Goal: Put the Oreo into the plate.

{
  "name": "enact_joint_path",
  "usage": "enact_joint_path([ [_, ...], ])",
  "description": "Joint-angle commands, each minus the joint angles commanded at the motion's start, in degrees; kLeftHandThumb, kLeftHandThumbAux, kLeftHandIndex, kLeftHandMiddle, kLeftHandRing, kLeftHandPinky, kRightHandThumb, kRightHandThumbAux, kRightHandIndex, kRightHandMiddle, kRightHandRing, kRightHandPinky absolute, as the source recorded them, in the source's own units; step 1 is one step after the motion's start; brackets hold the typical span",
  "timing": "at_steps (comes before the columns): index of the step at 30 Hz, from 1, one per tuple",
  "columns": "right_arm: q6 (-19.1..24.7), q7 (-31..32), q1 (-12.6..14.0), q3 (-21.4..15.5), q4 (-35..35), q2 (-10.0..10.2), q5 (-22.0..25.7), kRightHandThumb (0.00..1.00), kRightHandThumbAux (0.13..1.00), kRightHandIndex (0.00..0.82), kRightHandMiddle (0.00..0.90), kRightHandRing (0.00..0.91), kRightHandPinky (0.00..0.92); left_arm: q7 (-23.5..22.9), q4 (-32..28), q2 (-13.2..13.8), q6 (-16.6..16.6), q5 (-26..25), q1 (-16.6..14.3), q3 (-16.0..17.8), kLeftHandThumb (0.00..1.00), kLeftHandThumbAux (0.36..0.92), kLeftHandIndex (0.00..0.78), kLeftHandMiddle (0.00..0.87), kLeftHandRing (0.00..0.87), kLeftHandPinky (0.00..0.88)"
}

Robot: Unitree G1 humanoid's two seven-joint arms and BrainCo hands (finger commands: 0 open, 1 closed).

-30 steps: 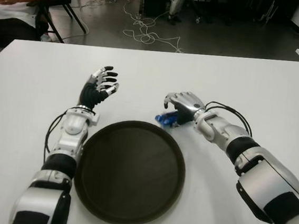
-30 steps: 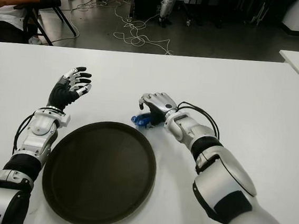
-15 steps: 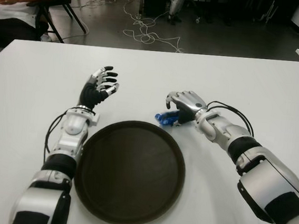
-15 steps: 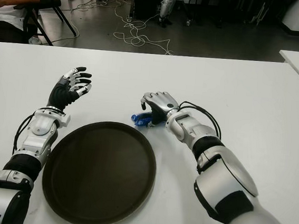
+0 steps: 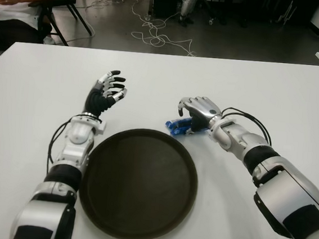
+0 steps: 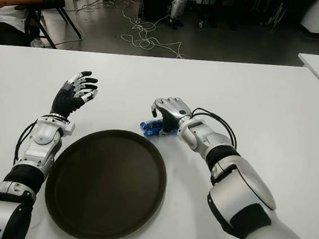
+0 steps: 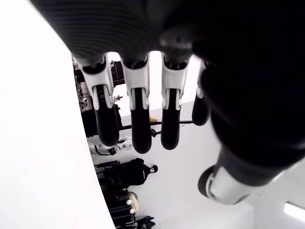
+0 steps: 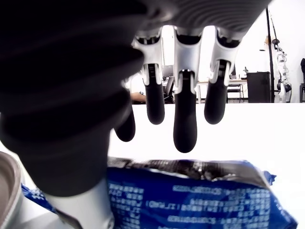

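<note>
The Oreo pack (image 8: 200, 195), a crinkled blue wrapper with white print, lies on the white table (image 5: 26, 95) just beyond the dark round plate (image 5: 139, 185). The right hand (image 5: 197, 109) arches over it, fingers uncurled, gripping nothing. The left hand (image 5: 107, 89) hovers spread, left of the plate.

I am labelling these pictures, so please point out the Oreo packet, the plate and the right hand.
Oreo packet (image 5: 176, 124): left eye view, on the blue wrapper's exposed end.
Plate (image 5: 145, 146): left eye view, on the bare dark surface near the far rim.
Right hand (image 5: 197, 113): left eye view, on the middle of the hand, over the packet.
</note>
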Motion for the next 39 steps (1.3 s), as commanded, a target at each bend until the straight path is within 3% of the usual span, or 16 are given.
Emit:
enact_joint_path([
  [7, 0.7, 1.2, 0.0, 0.2, 0.1, 0.0, 0.0, 0.059, 0.898, 0.505, 0.611, 0.610, 0.575, -0.1, -0.2, 0.0, 0.0, -0.1, 0.1, 0.0, 0.251, 0.720, 0.202, 0.280, 0.268, 0.291],
  [12, 1.1, 2.4, 0.0, 0.2, 0.1, 0.1, 0.1, 0.010, 0.904, 0.453, 0.520, 0.540, 0.489, 0.0, -0.3, -0.1, 0.2, 0.0, 0.1, 0.0, 0.243, 0.715, 0.201, 0.280, 0.269, 0.285],
  [16, 0.9, 3.0, 0.0, 0.2, 0.0, 0.0, 0.1, 0.002, 0.891, 0.369, 0.402, 0.407, 0.347, 0.0, -0.3, 0.0, 0.2, 0.1, 0.1, -0.1, 0.239, 0.717, 0.198, 0.275, 0.266, 0.290],
  [18, 0.8, 3.6, 0.0, 0.2, 0.0, 0.0, 0.3, 0.000, 0.869, 0.283, 0.309, 0.298, 0.241, 0.3, -0.3, 0.0, 0.3, 0.3, 0.1, -0.2, 0.232, 0.717, 0.197, 0.274, 0.266, 0.291],
  [24, 0.5, 4.5, 0.0, -0.3, 0.1, 0.0, 0.7, 0.000, 0.839, 0.151, 0.169, 0.159, 0.119, 1.3, -0.7, 0.2, 1.0, 1.1, 0.2, -0.6, 0.214, 0.722, 0.196, 0.279, 0.270, 0.283],
  [31, 2.1, 0.0, 1.0, 0.1, 0.8, 0.5, -0.2, 0.000, 0.776, 0.101, 0.123, 0.115, 0.083, 0.7, -0.2, 0.3, 0.4, 0.5, 0.0, -0.6, 0.227, 0.722, 0.195, 0.270, 0.264, 0.280],
  [39, 4.5, -3.0, 1.0, 0.7, 1.3, 0.9, -0.6, 0.000, 0.730, 0.123, 0.143, 0.151, 0.154, 0.0, 0.2, 0.4, 0.0, 0.2, -0.1, -0.5, 0.237, 0.737, 0.200, 0.278, 0.264, 0.289],
])
